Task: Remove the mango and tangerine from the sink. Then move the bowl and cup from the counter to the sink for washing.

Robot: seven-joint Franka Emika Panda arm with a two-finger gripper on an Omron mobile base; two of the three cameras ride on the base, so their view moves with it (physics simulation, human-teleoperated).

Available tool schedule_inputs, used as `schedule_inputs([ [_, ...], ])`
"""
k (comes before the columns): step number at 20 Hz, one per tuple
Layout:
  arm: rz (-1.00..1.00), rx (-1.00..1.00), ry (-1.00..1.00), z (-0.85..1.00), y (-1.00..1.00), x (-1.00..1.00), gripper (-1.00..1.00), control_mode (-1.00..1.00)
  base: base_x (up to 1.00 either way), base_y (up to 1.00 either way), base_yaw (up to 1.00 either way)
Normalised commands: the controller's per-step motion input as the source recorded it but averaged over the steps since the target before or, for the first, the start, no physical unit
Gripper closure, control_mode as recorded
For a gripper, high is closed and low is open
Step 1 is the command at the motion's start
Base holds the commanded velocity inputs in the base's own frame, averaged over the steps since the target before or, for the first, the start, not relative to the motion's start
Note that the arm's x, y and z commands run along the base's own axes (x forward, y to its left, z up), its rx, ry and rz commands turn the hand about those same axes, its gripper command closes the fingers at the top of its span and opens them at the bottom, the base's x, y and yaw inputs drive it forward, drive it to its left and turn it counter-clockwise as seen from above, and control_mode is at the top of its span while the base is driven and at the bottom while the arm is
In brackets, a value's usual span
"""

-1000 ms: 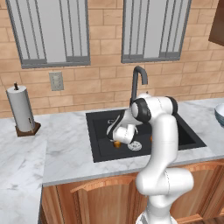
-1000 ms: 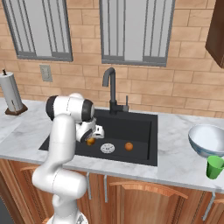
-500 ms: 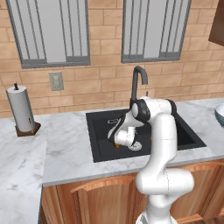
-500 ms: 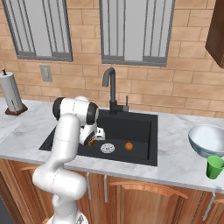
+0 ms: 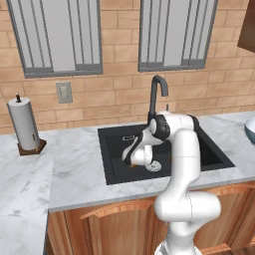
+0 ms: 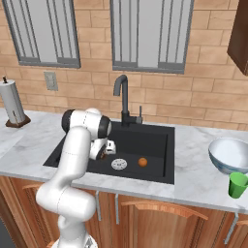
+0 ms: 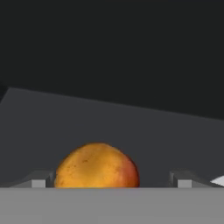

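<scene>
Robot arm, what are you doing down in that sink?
The robot's white arm has reached down into the black sink. Its open gripper sits on either side of the mango, which lies on the sink floor, not yet squeezed. The tangerine waits near the silver drain. The bowl and green cup are on the counter to the right, ready for washing later.
</scene>
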Motion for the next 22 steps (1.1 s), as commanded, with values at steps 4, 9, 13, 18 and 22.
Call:
schedule_inputs([
  [4, 0.00, 0.00, 0.01, -0.16, 0.11, 0.17, -1.00, -1.00, 0.00, 0.00, 0.00],
  [9, -0.04, 0.00, 0.13, -0.22, 0.06, 0.05, -1.00, -1.00, 0.00, 0.00, 0.00],
  [13, -0.10, 0.00, 0.24, -0.25, 0.04, 0.00, -1.00, -1.00, 0.00, 0.00, 0.00],
  [18, -0.11, 0.00, 0.23, -0.26, 0.08, 0.02, -1.00, -1.00, 0.00, 0.00, 0.00],
  [22, -0.10, 0.00, 0.19, -0.27, 0.09, 0.03, -1.00, -1.00, 0.00, 0.00, 0.00],
])
